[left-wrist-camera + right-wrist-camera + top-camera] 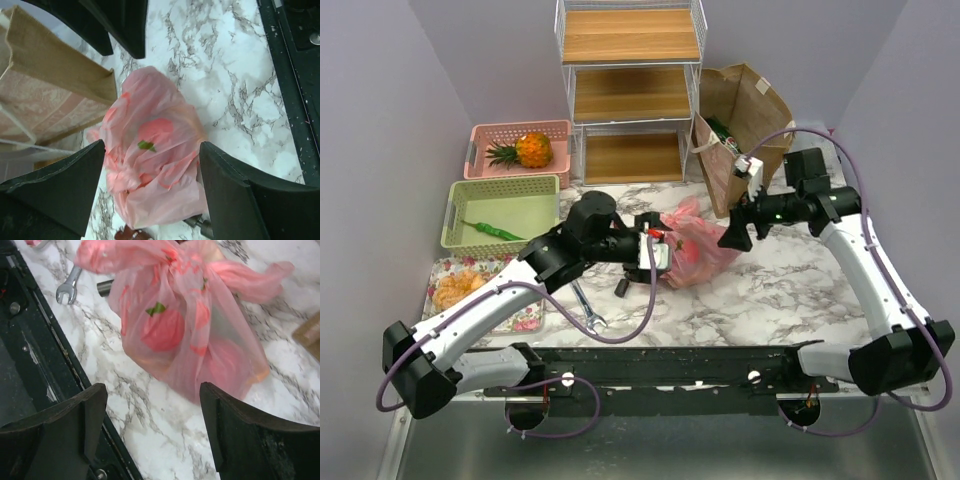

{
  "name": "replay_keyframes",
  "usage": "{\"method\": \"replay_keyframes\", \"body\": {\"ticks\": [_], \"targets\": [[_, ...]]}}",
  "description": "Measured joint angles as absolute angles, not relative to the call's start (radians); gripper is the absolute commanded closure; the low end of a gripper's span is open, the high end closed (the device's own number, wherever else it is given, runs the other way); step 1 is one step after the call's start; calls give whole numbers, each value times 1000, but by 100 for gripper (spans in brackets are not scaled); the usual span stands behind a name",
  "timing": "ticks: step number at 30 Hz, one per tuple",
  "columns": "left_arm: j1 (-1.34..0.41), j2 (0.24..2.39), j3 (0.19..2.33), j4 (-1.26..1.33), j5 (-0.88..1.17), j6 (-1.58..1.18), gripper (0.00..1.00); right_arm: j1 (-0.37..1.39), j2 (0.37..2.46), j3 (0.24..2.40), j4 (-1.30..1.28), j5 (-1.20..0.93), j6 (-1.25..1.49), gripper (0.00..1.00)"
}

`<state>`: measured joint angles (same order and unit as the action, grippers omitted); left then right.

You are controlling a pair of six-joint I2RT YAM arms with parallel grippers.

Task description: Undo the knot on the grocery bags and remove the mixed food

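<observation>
Wrench (588, 310) lies on the near part of the table, and just beyond it, in the middle, the pink plastic bag (705, 250) rests with the knot (177, 262) tied and turned to the left. The left gripper (655, 250) stands just beside the knot and the right gripper (732, 238) at the bag's right end, both with jaws spread and holding nothing. I judge one should pinch a single handle tail close to the knot while the other pins the body, pulling slowly because thin film tears; far right, the brown paper bag (740, 130) stands upright.
</observation>
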<state>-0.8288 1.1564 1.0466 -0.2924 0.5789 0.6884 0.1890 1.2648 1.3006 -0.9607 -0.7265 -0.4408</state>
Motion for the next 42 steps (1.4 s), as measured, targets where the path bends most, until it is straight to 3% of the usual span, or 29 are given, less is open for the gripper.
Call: {"method": "replay_keyframes", "body": {"ticks": [6, 10, 13, 18, 23, 28, 31, 42], "targets": [[-613, 1201, 1071, -351, 627, 550, 32, 325, 1382, 1295, -787, -693, -391, 22], [-469, 1261, 1113, -368, 629, 440, 36, 350, 1468, 1298, -693, -654, -371, 35], [-422, 1276, 1135, -377, 629, 390, 42, 373, 1523, 1304, -675, -627, -410, 51], [-416, 1307, 1169, -404, 632, 361, 55, 470, 1524, 1200, -669, -567, -531, 98], [-422, 1330, 1174, -426, 664, 376, 62, 502, 1453, 1013, -674, -517, -634, 99], [-495, 1321, 1126, -414, 680, 442, 41, 496, 1299, 875, -616, -475, -699, 99], [-561, 1321, 1097, -408, 686, 470, 38, 496, 1268, 848, -593, -463, -722, 99], [-688, 1441, 1171, -317, 677, 535, 54, 496, 1242, 834, -514, -452, -723, 99]]}}
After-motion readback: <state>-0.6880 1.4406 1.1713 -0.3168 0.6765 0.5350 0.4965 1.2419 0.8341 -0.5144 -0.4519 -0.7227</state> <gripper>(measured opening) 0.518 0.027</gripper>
